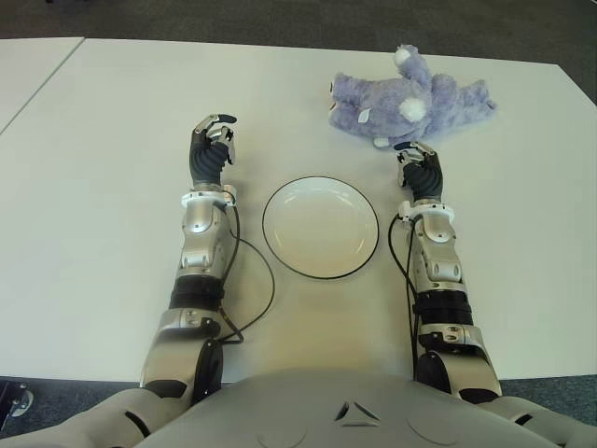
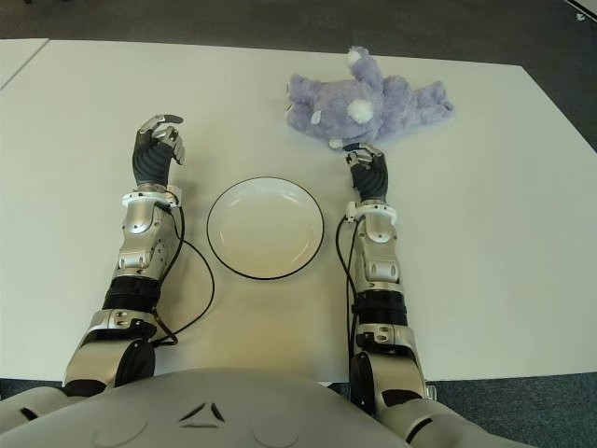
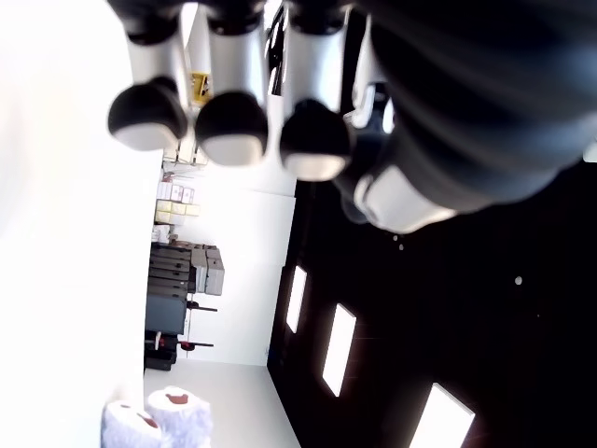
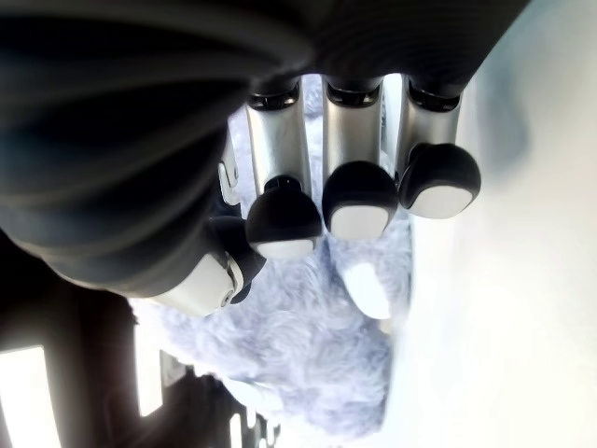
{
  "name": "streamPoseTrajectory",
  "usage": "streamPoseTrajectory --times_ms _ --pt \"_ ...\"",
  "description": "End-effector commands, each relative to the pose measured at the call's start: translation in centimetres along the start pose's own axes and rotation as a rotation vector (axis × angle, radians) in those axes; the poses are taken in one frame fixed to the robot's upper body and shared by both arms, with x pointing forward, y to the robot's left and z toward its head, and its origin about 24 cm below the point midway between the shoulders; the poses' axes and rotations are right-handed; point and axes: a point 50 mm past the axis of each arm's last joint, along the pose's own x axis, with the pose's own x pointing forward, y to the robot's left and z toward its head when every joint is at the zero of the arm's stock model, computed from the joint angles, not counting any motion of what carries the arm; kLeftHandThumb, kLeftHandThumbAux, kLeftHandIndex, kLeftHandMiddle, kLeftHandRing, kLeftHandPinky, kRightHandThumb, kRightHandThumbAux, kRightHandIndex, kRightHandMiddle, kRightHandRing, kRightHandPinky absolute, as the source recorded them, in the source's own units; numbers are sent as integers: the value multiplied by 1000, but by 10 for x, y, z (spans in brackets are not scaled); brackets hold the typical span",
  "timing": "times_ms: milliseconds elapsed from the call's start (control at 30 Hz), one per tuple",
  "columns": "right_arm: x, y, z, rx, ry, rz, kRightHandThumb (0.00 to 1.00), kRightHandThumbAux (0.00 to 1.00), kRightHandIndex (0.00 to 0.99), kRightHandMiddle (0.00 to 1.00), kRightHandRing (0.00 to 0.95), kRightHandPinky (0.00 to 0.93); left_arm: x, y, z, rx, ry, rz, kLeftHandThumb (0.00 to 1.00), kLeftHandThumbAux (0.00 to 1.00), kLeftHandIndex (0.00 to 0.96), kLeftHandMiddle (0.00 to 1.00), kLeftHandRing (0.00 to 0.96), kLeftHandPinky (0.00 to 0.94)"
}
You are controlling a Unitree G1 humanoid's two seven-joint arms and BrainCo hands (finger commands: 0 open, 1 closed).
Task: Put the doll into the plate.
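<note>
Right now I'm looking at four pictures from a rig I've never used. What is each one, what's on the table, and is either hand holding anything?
The two wide pictures come from a stereo camera on the humanoid robot's head, looking down at the white table. The two close-ups come from cameras on its wrists, each looking at its own fingers.

On the table lie a round white plate with a dark rim, between the arms, and a fluffy lilac plush doll beyond it, on the robot's right.

The right hand is right at the doll's near edge, fingers relaxed; its wrist view shows fur just past the fingertips, not gripped. The left hand shows left of the plate, holding nothing.
</note>
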Motion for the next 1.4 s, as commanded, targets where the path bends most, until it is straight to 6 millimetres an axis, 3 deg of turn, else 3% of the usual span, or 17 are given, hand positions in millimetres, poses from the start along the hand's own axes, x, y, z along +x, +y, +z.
streamPoseTrajectory --times_ms 33,533,733,1400 --pt "-15 -1 -25 63 56 4 719 713 440 892 883 883 -33 12 -40 -5 174 55 711 705 441 880 880 856" --pt "-16 -5 -27 90 -21 20 720 712 441 888 881 883 -34 11 -40 -10 173 55 710 705 442 880 879 857" --pt "-20 -4 -11 68 -61 10 720 712 441 879 875 878 -34 10 -40 -7 173 52 711 705 442 879 878 857" --pt "-23 -3 70 -39 -309 -82 728 710 442 852 843 847 -33 5 -44 -33 192 50 711 704 442 877 878 857"
